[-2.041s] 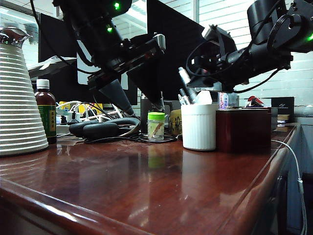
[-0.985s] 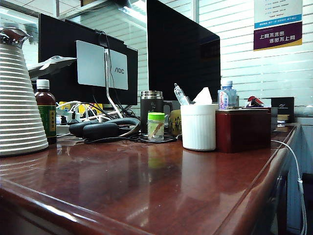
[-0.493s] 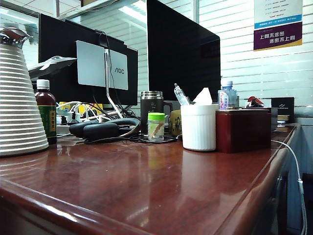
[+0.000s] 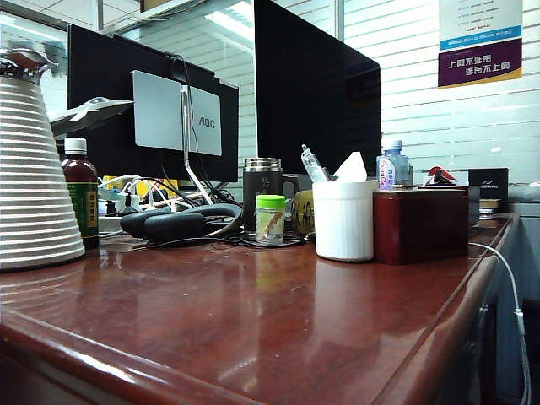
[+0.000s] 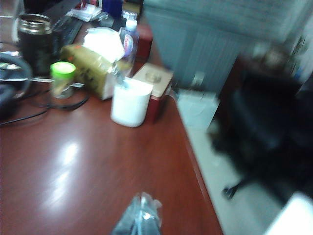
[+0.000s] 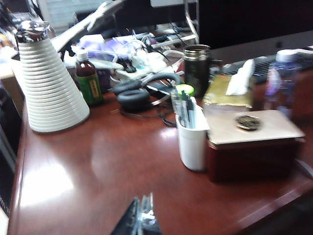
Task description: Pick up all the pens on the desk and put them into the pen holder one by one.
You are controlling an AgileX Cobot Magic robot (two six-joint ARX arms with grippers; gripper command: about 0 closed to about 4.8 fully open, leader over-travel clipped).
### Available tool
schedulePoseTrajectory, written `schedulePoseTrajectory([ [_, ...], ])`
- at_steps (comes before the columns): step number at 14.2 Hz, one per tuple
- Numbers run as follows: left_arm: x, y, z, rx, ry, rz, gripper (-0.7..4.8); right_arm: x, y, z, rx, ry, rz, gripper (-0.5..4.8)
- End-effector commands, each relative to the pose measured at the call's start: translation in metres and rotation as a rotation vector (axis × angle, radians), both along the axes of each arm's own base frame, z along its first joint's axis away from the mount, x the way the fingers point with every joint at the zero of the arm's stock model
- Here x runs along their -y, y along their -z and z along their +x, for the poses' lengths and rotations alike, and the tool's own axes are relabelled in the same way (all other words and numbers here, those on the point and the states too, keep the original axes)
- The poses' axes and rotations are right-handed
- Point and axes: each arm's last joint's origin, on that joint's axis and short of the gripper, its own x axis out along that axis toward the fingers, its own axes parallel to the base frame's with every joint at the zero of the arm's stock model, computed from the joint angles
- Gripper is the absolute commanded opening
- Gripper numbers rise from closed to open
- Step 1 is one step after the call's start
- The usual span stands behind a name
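white ribbed pen holder (image 6: 191,146) stands on the reddish desk (image 6: 98,161) touching the dark red box (image 6: 254,152), pens (image 6: 184,108) inside; left gripper (image 5: 139,219) and right gripper (image 6: 142,219) hover apart, empty.

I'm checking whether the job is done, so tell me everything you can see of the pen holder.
The pen holder is a white, opaque, finely ribbed cup with a smooth rim, standing upright on the desk against the dark red box. Several pens stand inside it, tips above the rim. Neither gripper touches it.
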Motion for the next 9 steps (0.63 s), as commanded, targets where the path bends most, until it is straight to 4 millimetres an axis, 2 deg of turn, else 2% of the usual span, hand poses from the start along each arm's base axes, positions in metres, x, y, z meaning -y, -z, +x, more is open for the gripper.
schedulePoseTrajectory([
  [1,0.03,0.074,0.043,0.03,0.009,-0.089,-0.06,-0.012,0.071,0.039,-0.081,0.004,0.138,-0.06],
  [3,0.037,0.12,0.052,-0.049,0.002,-0.108,-0.06,-0.015,0.108,0.048,-0.135,0.015,0.122,-0.06],
  [4,0.037,0.13,0.053,-0.079,0.0,-0.098,-0.06,-0.014,0.115,0.048,-0.176,0.025,0.098,-0.06],
  [6,0.037,0.142,0.053,-0.138,-0.007,-0.082,-0.05,-0.014,0.118,0.047,-0.192,0.022,0.063,-0.04],
  [9,0.037,0.147,0.052,-0.178,-0.011,-0.053,-0.05,-0.014,0.117,0.047,-0.188,0.024,0.063,-0.05],
])
